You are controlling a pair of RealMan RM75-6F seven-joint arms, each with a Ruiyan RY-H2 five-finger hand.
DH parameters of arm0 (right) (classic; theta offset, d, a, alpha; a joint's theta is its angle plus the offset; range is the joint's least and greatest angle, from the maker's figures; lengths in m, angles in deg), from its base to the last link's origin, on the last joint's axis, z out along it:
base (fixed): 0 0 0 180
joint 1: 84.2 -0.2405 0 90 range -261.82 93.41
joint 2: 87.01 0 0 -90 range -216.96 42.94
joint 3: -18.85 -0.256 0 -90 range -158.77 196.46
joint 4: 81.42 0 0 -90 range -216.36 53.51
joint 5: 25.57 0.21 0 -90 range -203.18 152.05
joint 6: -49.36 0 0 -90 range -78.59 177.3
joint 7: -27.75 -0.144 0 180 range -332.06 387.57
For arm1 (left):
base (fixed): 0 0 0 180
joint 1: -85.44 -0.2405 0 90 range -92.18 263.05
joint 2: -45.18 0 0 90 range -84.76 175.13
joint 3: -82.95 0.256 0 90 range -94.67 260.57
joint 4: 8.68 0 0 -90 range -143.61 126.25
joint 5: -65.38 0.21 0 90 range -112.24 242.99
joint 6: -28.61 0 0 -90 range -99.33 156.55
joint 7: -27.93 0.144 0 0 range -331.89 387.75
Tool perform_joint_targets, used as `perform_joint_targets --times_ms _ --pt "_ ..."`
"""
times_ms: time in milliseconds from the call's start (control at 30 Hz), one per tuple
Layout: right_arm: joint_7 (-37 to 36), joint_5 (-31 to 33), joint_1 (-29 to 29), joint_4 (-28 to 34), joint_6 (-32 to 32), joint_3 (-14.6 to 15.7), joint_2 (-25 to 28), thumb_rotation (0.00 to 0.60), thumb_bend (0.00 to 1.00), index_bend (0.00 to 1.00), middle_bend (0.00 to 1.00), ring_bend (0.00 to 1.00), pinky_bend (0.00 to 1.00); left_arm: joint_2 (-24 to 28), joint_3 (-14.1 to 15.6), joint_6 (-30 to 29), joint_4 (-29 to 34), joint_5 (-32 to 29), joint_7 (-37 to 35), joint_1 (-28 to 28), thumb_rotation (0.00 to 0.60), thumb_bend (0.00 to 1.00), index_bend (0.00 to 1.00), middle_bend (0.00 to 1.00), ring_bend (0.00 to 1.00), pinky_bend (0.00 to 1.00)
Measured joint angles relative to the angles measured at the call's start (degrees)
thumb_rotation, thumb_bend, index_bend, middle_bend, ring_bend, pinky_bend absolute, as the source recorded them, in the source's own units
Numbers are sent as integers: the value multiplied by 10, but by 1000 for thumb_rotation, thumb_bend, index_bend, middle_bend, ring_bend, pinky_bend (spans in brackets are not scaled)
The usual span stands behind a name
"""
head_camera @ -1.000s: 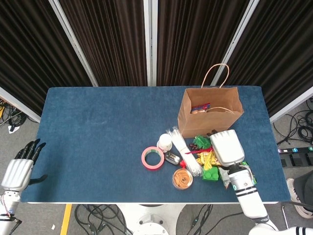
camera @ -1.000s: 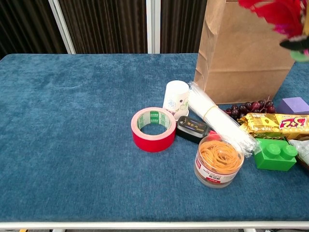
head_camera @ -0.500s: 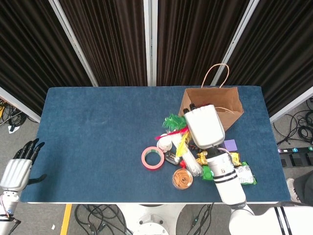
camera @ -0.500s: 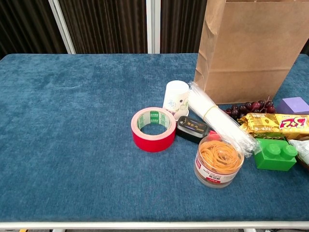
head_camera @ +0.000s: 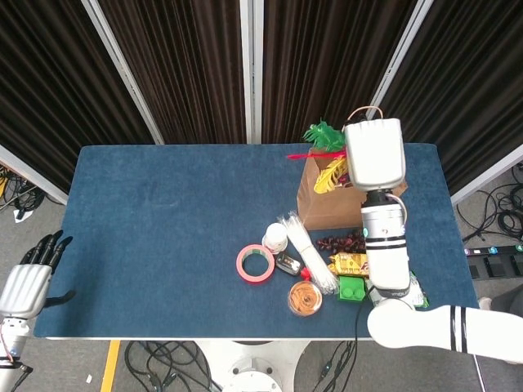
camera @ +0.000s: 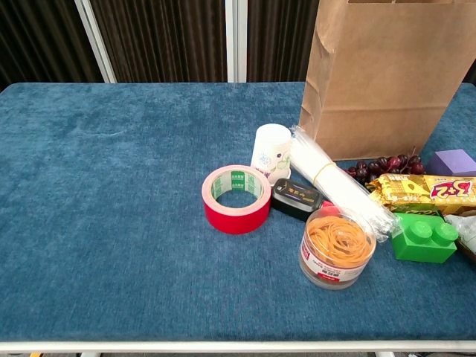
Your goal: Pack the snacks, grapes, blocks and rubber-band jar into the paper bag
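Observation:
In the head view my right hand hangs over the mouth of the brown paper bag, gripping a bunch of green, red and yellow feathers that sticks out to its left. Still on the cloth in front of the bag lie dark grapes, a yellow snack bar, a green block, a purple block and the rubber-band jar. My left hand hovers off the table's front left corner, fingers apart and holding nothing. Neither hand shows in the chest view.
A red tape roll, a white cup, a clear pack of white sticks and a small black tin crowd the space left of the bag. A green wrapped packet lies by my right forearm.
My right hand has lifted the colourful bunch of feathers from the table's right front and carried it up and back, over the bag's mouth. The left hand has barely moved.

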Motion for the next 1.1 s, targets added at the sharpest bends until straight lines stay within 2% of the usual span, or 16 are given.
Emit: perform_joint_targets --times_ms 333,867,1100 --pt "-80 17 20 -89 -42 36 15 600 313 716 644 831 844 -4 3 1 -3 0 9 -2 600 107 124 126 21 209" --pt "-152 29 14 -218 -107 86 -49 600 299 704 618 823 844 -6 3 9 -10 -8 10 -1 600 106 124 126 21 209" --pt "-154 47 5 -220 -126 92 -51 600 127 607 539 798 844 -7 1 10 -15 -10 6 -1 600 107 124 126 20 210"
